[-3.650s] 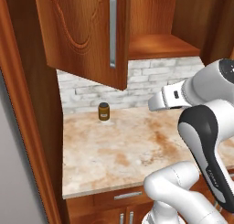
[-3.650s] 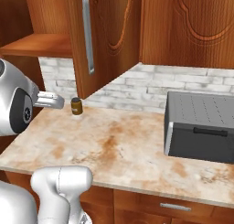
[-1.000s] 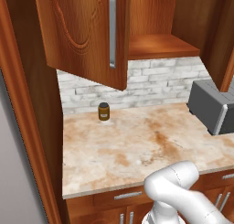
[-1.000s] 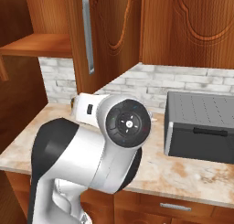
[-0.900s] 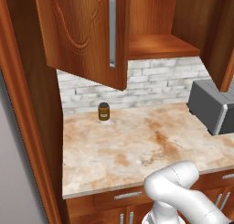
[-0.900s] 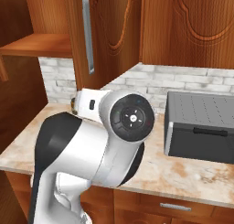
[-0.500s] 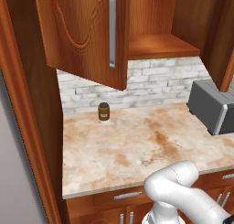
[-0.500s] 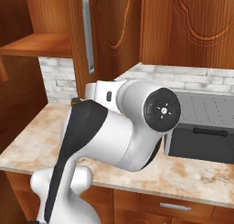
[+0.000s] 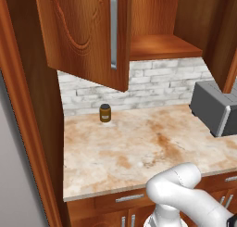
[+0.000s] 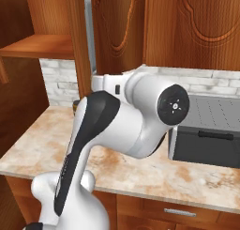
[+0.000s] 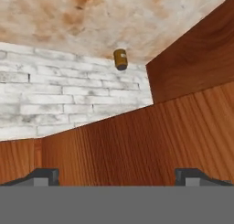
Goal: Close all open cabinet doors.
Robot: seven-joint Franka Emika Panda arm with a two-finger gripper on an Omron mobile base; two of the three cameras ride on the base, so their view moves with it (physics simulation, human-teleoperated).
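One tall reddish-brown cabinet door (image 9: 83, 31) stands swung open over the counter's left end, its long silver bar handle (image 9: 113, 29) facing me. The right base view shows the cabinet's other open door (image 10: 117, 32) behind my arm, next to a shut door (image 10: 197, 46). The hand view is rolled upside down. In it my gripper (image 11: 117, 177) is open with nothing between its fingertips (image 11: 43, 176), and it looks at close wooden panels (image 11: 137, 141) with the brick wall beyond.
A small brown jar (image 9: 105, 113) stands by the brick backsplash, also the jar (image 11: 120, 59) in the hand view. A grey toaster (image 9: 215, 108) sits at the counter's right. The open cabinet's shelf (image 9: 162, 47) is bare. A tall wooden side wall (image 9: 23, 105) bounds the left.
My arm has swung up and to the right across the right base view, with its elbow now in front of the toaster. The left open door and the jar have not moved.
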